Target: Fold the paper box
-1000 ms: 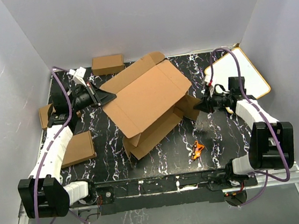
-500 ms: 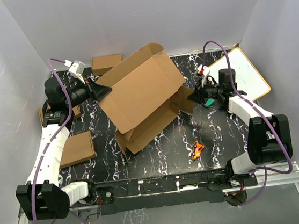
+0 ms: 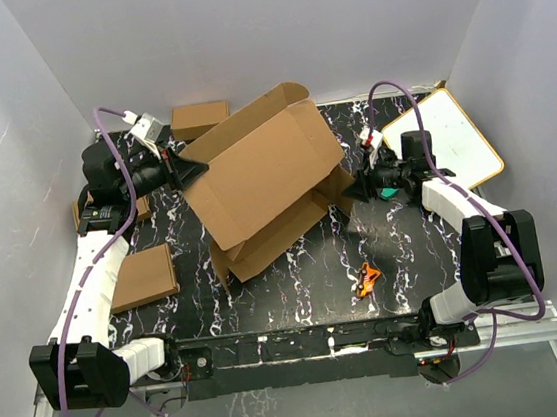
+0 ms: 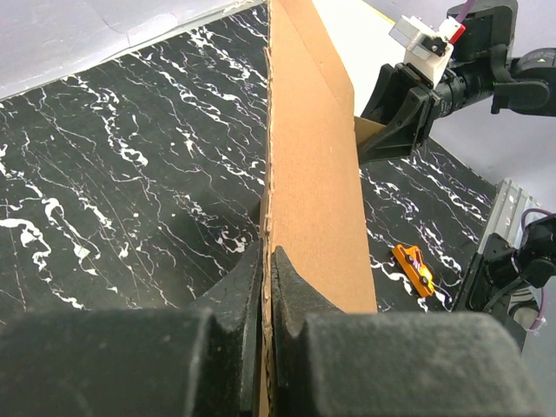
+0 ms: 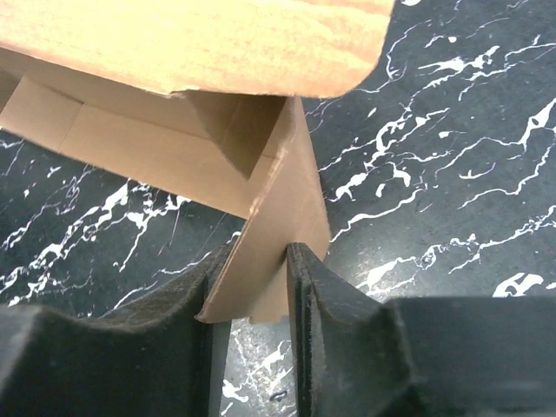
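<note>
paper box (image 3: 265,175): mid-counter (image 3: 413,243), raised, tilted | left gripper (image 3: 186,171): pinching box's 9 o'clock edge | right gripper (image 3: 349,188): 3 o'clock flap between its fingers, grip unclear

Plain pale grey walls (image 3: 238,32) close in on three sides around a black, white-veined marble tabletop (image 3: 299,297), evenly lit.
</note>
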Tool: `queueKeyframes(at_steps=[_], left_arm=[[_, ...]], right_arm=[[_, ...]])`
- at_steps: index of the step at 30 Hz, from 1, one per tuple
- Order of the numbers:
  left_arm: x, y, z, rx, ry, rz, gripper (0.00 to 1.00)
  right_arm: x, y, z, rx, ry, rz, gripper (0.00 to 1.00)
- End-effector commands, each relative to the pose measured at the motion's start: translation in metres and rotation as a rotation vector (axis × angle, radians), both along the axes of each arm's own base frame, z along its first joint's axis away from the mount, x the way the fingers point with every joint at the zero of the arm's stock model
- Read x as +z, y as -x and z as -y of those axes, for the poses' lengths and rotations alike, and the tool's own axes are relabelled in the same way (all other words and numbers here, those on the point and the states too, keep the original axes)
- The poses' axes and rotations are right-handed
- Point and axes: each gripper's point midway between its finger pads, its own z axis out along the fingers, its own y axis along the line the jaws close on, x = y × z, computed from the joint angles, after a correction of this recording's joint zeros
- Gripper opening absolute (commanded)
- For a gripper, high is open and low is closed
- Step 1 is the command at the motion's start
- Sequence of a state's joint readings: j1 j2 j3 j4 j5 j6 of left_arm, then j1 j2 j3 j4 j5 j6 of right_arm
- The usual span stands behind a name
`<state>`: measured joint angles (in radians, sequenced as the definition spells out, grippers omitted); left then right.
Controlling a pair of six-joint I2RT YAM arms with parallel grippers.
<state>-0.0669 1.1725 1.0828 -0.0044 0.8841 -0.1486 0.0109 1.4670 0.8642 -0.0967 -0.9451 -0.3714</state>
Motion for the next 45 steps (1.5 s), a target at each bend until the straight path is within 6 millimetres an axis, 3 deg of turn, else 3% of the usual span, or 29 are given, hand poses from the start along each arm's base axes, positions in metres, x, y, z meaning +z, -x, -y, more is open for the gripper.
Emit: queueKeyframes(at_steps=[1,4,6,12,15,17,20,23,25,28,33,43,45], left_arm=[[0.014,0.010,0.004,-0.067,-0.015,0.053,0.00],[0.016,0.012,0.005,-0.077,-0.015,0.059,0.00],[0.017,0.013,0.005,-0.081,-0.016,0.066,0.00],[0.019,0.013,0.006,-0.084,-0.015,0.069,0.00],[0.020,0.012,0.006,-0.081,-0.012,0.066,0.00],[0.020,0.012,0.006,-0.079,-0.012,0.065,0.00],[0.023,0.013,0.005,-0.078,-0.013,0.069,0.00],[0.026,0.014,0.005,-0.079,-0.009,0.074,0.00],[0.028,0.015,0.006,-0.083,-0.001,0.077,0.00],[0.031,0.015,0.007,-0.091,0.015,0.081,0.00],[0.035,0.016,0.008,-0.093,0.030,0.087,0.00],[0.033,0.011,0.008,-0.094,0.051,0.074,0.00],[0.033,0.011,0.007,-0.091,0.051,0.074,0.00]], right_arm=[[0.029,0.001,0.007,0.087,-0.014,0.120,0.41],[0.036,0.002,0.021,0.083,-0.006,0.144,0.61],[0.043,0.003,0.031,0.087,-0.004,0.168,0.68],[0.083,0.011,0.049,0.141,0.000,0.275,0.74],[0.104,0.003,0.057,0.129,0.012,0.323,0.75],[0.113,-0.011,0.063,0.078,0.016,0.313,0.75],[0.119,-0.050,0.081,-0.079,0.022,0.289,0.74],[0.112,-0.086,0.099,-0.211,0.016,0.243,0.57],[0.097,-0.098,0.095,-0.199,0.005,0.187,0.47],[0.073,-0.105,0.076,-0.133,0.017,0.134,0.45],[0.053,-0.085,0.042,0.073,-0.069,0.117,0.47],[0.032,-0.032,0.002,0.339,-0.121,0.196,0.72],[0.038,-0.024,-0.001,0.359,-0.121,0.232,0.73]])
